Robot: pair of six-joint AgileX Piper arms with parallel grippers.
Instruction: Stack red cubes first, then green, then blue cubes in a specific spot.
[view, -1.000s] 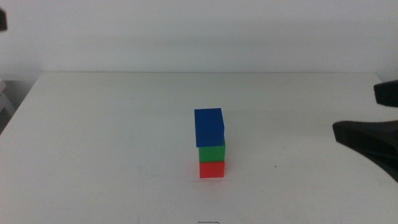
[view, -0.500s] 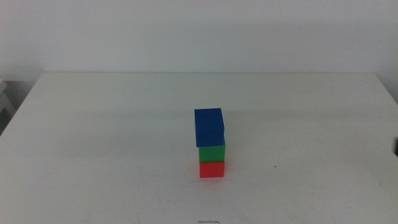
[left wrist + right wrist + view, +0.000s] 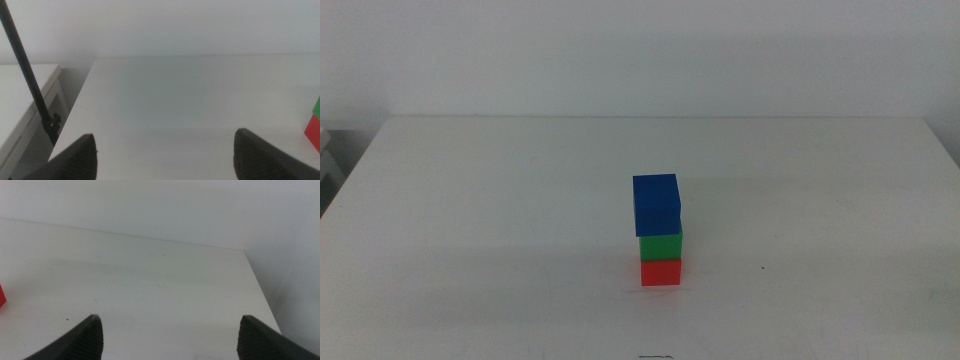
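Three cubes stacked mid-tabletop (image 3: 470,200), both arms out of the middle view.
The blue cube (image 3: 656,205) is seen atop the green cube (image 3: 661,245) and red cube (image 3: 661,272); left gripper (image 3: 165,155) and right gripper (image 3: 170,337) are held apart, empty, and the stack is cropped at both wrist views' edges.

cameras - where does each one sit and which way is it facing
Middle view: raised in front, looking forward and down at the blue cube on the green cube on the red cube; no arm shows.
Left wrist view: raised over the table; left gripper open, empty.
Right wrist view: same, right gripper open, empty.
All three catch the red cube.
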